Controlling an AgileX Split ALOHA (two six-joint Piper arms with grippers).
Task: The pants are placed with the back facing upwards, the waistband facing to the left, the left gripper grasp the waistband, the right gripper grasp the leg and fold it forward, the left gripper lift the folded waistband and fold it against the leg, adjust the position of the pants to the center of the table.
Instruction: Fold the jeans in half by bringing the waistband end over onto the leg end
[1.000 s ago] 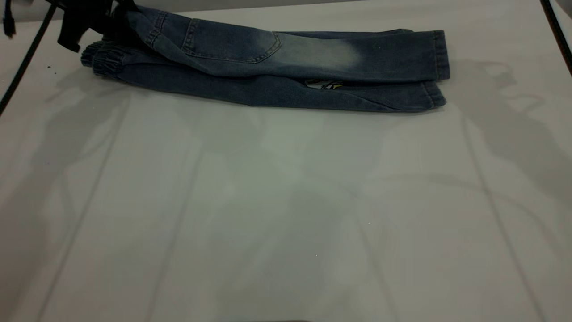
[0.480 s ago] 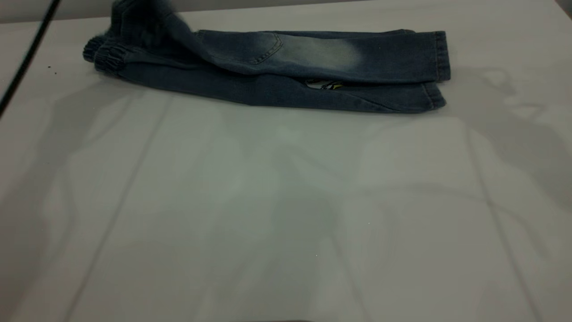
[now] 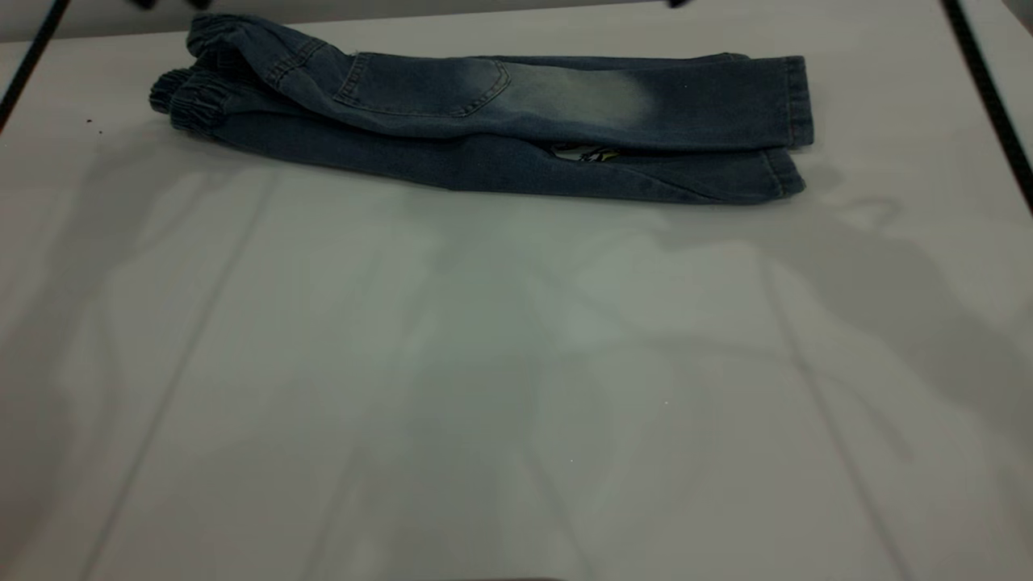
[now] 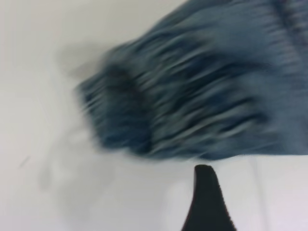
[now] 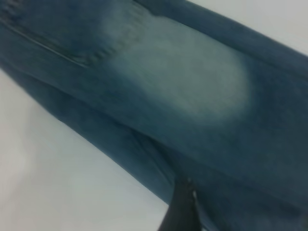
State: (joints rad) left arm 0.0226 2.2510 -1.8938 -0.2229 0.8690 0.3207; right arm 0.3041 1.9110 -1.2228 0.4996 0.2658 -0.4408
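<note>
Pants (image 3: pixel 484 121) folded lengthwise, far on tabletop (image 3: pixel 516 363); print sliver, no legible writing. Hands' opening: left part open, right open; nothing visibly held.

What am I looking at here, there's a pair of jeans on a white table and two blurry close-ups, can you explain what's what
This is a robot station with two arms mounted apart at a large white-grey table. The wide picture comes from a camera outside the rig, looking down at the tabletop. In it the arms are almost out of the picture: only dark cables and bits show at the top edge, and their shadows fall on the table.

On the table lie small blue denim pants, folded lengthwise, so the plain leg with the pale faded patch lies over the other one. The elastic waistband is at the left.

The two close-ups come from cameras on the arms' wrists. The left one looks at the bunched waistband; the right one looks at the pale patch. A dark fingertip shows in each, but nothing is visibly held.
</note>
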